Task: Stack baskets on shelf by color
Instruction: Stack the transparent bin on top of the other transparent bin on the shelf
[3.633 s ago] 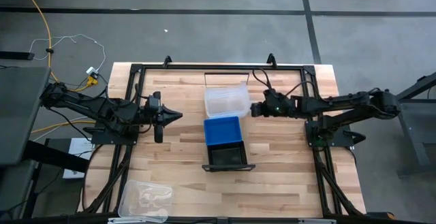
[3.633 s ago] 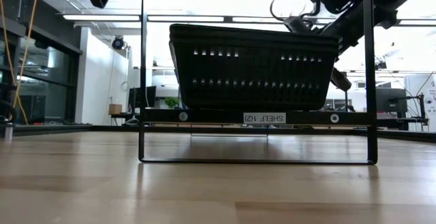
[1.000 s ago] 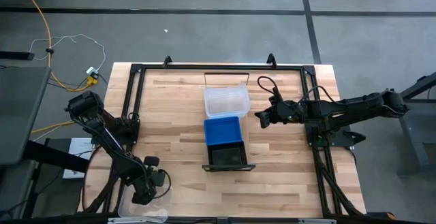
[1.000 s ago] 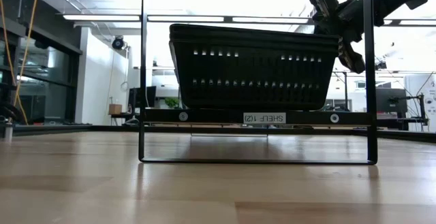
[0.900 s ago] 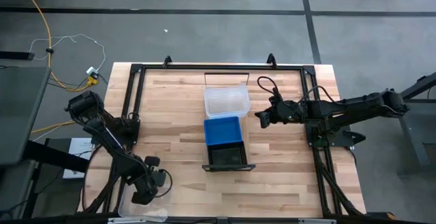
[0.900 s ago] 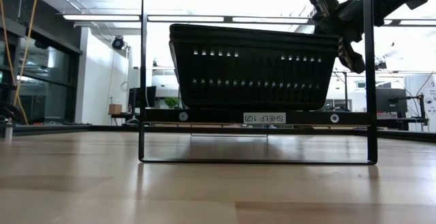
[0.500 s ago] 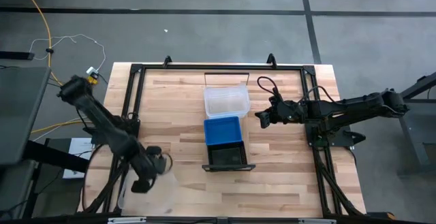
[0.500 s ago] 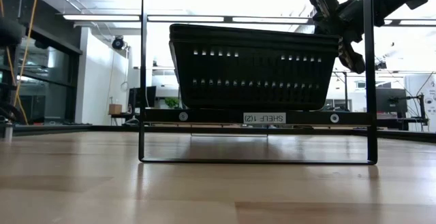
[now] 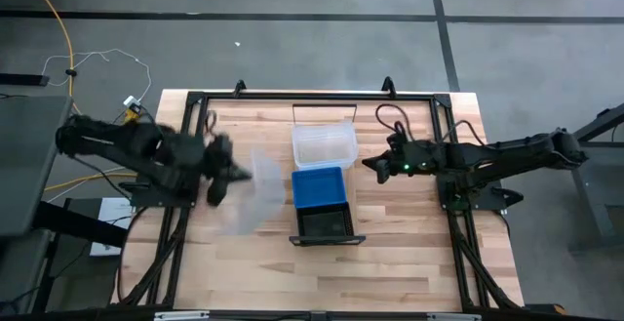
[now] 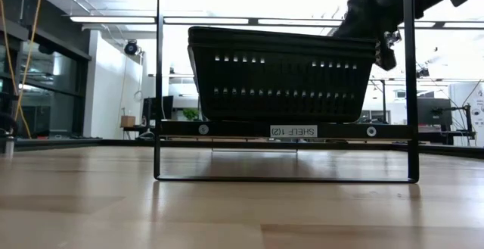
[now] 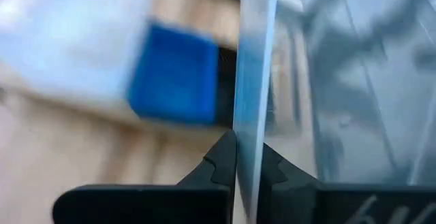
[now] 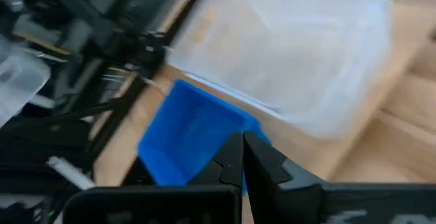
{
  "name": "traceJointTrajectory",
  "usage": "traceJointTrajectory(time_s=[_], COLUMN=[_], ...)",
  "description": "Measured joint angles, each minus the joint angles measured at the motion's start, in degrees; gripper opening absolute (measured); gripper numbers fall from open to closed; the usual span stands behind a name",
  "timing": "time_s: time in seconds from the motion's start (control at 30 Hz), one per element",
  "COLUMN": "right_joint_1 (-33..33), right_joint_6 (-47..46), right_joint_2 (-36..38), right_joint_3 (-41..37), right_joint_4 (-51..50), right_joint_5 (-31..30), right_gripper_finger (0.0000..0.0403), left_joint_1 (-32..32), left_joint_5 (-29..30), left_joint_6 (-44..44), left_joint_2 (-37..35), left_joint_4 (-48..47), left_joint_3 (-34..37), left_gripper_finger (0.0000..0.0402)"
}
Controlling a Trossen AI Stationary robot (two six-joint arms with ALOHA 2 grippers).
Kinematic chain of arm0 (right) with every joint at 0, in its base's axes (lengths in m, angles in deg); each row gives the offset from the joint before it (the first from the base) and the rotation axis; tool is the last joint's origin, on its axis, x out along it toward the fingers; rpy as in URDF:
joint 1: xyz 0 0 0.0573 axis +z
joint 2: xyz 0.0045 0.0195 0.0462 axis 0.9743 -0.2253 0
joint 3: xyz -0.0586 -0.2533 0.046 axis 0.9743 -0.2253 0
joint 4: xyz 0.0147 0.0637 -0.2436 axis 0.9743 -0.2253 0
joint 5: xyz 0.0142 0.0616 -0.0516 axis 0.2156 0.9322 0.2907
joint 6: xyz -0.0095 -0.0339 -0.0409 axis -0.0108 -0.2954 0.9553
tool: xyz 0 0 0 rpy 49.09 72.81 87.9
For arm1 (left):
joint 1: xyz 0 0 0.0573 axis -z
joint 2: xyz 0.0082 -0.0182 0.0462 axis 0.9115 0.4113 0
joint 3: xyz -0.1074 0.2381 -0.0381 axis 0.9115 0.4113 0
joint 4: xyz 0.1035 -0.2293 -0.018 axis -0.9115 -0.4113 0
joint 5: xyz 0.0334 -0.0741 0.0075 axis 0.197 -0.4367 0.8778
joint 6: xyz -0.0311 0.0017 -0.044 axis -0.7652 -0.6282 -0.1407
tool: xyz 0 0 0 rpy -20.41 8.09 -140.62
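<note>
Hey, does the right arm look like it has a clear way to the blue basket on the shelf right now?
Probably yes. The right claw hangs shut and empty just beside the shelf, level with the blue basket, with only bare tabletop between them. The left claw, shut on a clear basket, is on the opposite side.

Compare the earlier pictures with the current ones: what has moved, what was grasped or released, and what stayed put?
The left pincer went to the table's near left corner, shut on the rim of the clear basket there, and has carried it up beside the shelf. The right pincer backed slightly off the shelf, shut and empty. The clear, blue and black baskets on the shelf stayed put.
</note>
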State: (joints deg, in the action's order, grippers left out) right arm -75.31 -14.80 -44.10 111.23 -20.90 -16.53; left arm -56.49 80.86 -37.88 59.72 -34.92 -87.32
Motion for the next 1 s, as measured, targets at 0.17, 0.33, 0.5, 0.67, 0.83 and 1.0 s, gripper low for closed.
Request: traceJointTrajectory(time_s=[0.17,0.33,0.5,0.67,0.83,1.0], right_joint_1=[0.0,0.0,0.0,0.0,0.0,0.0], right_joint_6=[5.2,9.7,15.1,17.8,17.5,15.9], right_joint_2=[4.6,10.0,14.2,15.8,15.8,15.2], right_joint_3=[0.0,0.7,3.6,6.0,6.2,6.2], right_joint_4=[2.0,1.3,1.1,-0.6,-3.3,-5.2], right_joint_5=[-0.2,-2.3,-4.6,-5.8,-5.8,-6.8], right_gripper_finger=[0.0000,0.0000,0.0000,0.0000,0.0000,0.0000], left_joint_1=[-12.2,-20.2,-24.8,-27.2,-29.1,-31.6], left_joint_5=[-1.2,-4.6,-5.7,-5.5,-4.7,-4.5], left_joint_6=[6.4,16.1,23.7,29.9,32.9,32.9], left_joint_2=[7.5,18.8,31.3,41.9,48.6,52.4], left_joint_4=[4.6,4.3,1.0,-2.9,-4.3,-3.4], left_joint_3=[-9.4,-19.7,-30.8,-39.1,-42.4,-43.1], left_gripper_finger=[0.0000,0.0000,0.0000,0.0000,0.0000,0.0000])
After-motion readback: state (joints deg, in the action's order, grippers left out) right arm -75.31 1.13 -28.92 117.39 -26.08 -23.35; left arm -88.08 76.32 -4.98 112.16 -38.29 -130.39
